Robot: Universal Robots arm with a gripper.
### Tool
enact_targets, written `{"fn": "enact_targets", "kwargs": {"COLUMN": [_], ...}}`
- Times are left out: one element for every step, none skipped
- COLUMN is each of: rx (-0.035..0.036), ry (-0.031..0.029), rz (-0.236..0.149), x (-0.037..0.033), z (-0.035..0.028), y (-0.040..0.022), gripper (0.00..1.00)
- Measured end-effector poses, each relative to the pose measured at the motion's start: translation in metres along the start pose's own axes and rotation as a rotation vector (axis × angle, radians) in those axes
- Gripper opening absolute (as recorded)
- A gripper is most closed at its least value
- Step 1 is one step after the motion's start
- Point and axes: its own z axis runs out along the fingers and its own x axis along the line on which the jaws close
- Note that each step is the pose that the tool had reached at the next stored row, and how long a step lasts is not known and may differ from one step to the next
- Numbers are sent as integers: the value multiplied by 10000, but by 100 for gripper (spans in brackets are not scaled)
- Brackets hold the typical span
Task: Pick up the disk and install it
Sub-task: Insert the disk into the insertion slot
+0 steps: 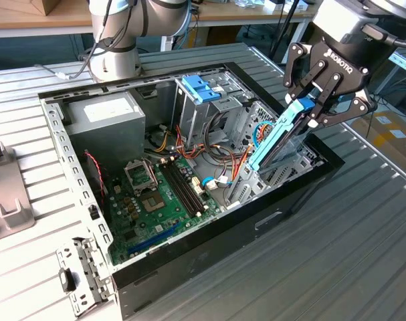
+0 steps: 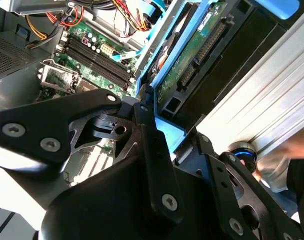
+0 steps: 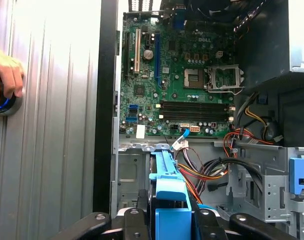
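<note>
My gripper (image 1: 308,107) is shut on the disk (image 1: 276,137), a flat dark drive with blue plastic side pieces. It holds the upper end. The disk hangs steeply tilted over the end of the open computer case (image 1: 303,184) at the exterior view's right, with its lower end down among the metal bay and cables. The disk's green circuit side (image 2: 192,55) and a blue rail show in the second wrist view, beyond the black fingers (image 2: 146,125). The disk's blue rail (image 3: 167,180) runs out between the fingers (image 3: 134,222) in the first wrist view, above the bay.
Inside the case lie the green motherboard (image 1: 159,194), a grey power supply box (image 1: 106,124), a metal cage with light-blue handles (image 1: 199,87) and loose cables (image 1: 223,144). A person's hand (image 3: 4,75) rests on a blue-lit round button on the ribbed table. A grey fixture (image 1: 5,194) sits at the exterior view's left.
</note>
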Motion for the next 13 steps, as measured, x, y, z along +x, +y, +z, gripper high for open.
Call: {"fn": "enact_targets", "kwargs": {"rx": [1,0,0,0,0,0,0,0,0,0,0,0,0], "ry": [3,2,1,0,0,0,0,1,1,0,1,1,1], "rz": [0,0,0,0,0,0,0,0,0,0,0,0,0], "x": [0,0,0,0,0,0,0,0,0,0,0,0,0], "z": [0,0,1,1,2,2,3,3,3,4,5,5,5], "y": [0,0,0,0,0,0,0,0,0,0,0,0,0], "gripper": [37,38,44,44,51,51,51,51,51,51,51,51,51]}}
